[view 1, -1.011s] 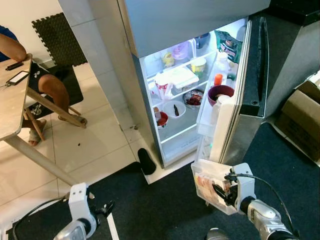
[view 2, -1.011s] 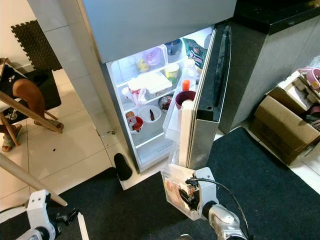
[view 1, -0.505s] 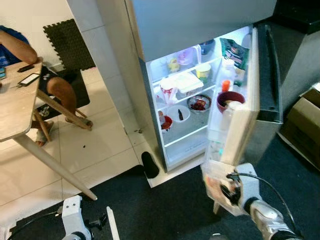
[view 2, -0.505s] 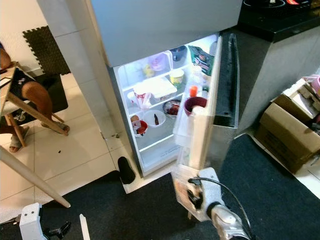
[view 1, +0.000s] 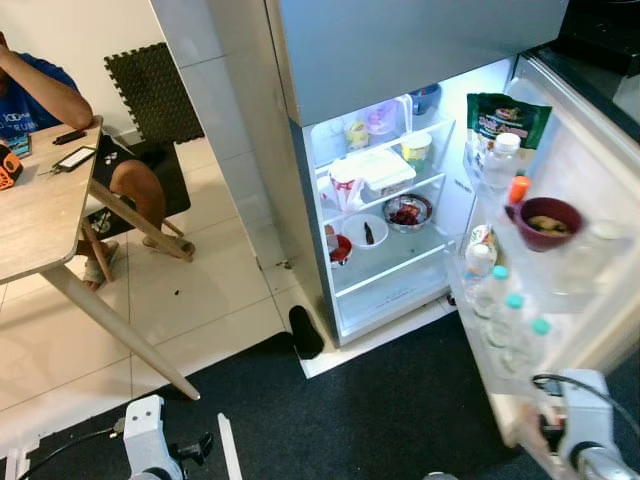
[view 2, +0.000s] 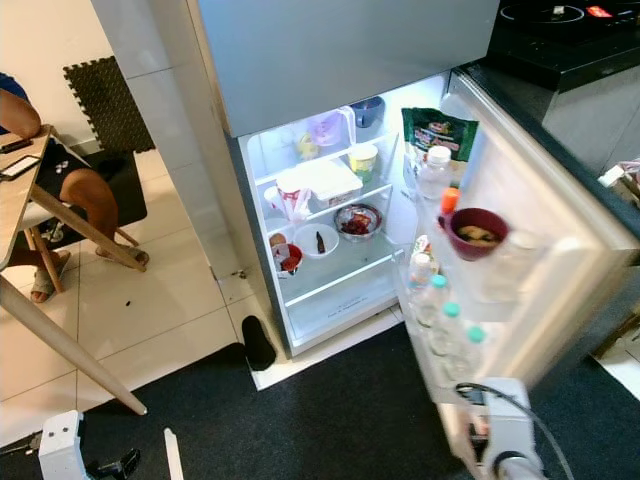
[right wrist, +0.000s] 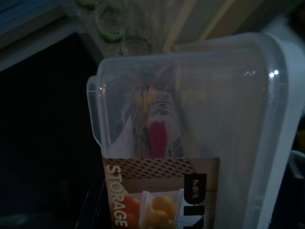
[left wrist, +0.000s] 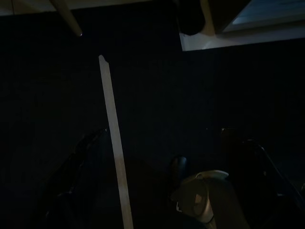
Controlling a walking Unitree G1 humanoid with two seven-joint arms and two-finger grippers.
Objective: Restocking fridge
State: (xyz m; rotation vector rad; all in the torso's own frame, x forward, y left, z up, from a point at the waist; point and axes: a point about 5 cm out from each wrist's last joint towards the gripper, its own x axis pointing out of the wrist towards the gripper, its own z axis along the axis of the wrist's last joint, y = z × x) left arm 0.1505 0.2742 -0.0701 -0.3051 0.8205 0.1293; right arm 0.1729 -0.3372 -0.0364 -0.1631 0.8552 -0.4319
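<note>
The fridge (view 1: 400, 200) stands open and lit, door (view 2: 520, 250) swung wide, its racks holding bottles (view 1: 505, 325), a maroon bowl (view 1: 545, 218) and a green bag (view 1: 505, 118). The right claw (view 1: 545, 440) sits low by the door's bottom corner with a clear storage box (right wrist: 190, 143) in it. From the wrist camera the box has a printed label and some packets inside, and it's pressed right up against the lens, so I'd say the claw is clamped on it, though the fingers themselves are hidden behind the plastic.

To do this step well, I'd lift the box up and bring it around the door racks, not through them, since those bottles look easy to knock. Then aim for the lower shelf (view 1: 385, 265), which looks to have the most free room next to the small dishes. Keep it level so the lid doesn't pop.

The left claw (view 1: 195, 447) hangs idle over the dark mat (view 1: 380, 400); its view is too dark to tell how far open it is.

Compared with a second ago, the door was edge-on and half shut, and now it's wide open. The box sits lower in view. The camera has shifted too.
</note>
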